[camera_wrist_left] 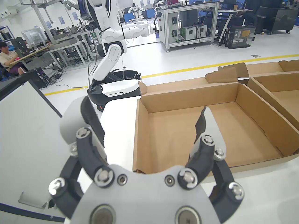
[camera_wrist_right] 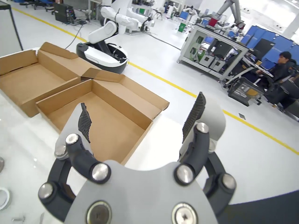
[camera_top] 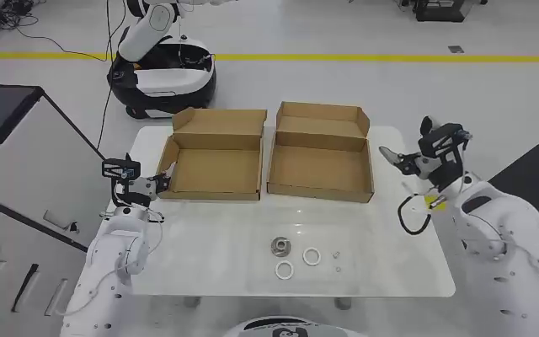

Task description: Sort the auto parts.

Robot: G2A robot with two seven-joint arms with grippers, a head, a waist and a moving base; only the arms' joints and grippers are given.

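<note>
Cardboard left box point(camera_top: 210, 173) and right box point(camera_top: 320, 168) are empty; metal hub point(camera_top: 280, 246) and white rings point(camera_top: 312, 256) lie unsorted at lower centre; left gripper point(camera_wrist_left: 144, 110) and right gripper point(camera_wrist_right: 142, 101) are spread apart, holding nothing.

Your left arm point(camera_top: 118, 253) and right arm point(camera_top: 493, 236) wear glossy white shells. On the left gripper point(camera_wrist_left: 144, 103) and right gripper point(camera_wrist_right: 142, 99) you have a pale grey plate, black linkages pinned with silver screws point(camera_wrist_left: 102, 177), and white-backed fingers point(camera_wrist_right: 216, 115) faced with black ribbed pads point(camera_wrist_right: 192, 115). A black cable point(camera_top: 401, 217) loops by your right wrist, beside a yellow tag point(camera_top: 435, 200).
</note>
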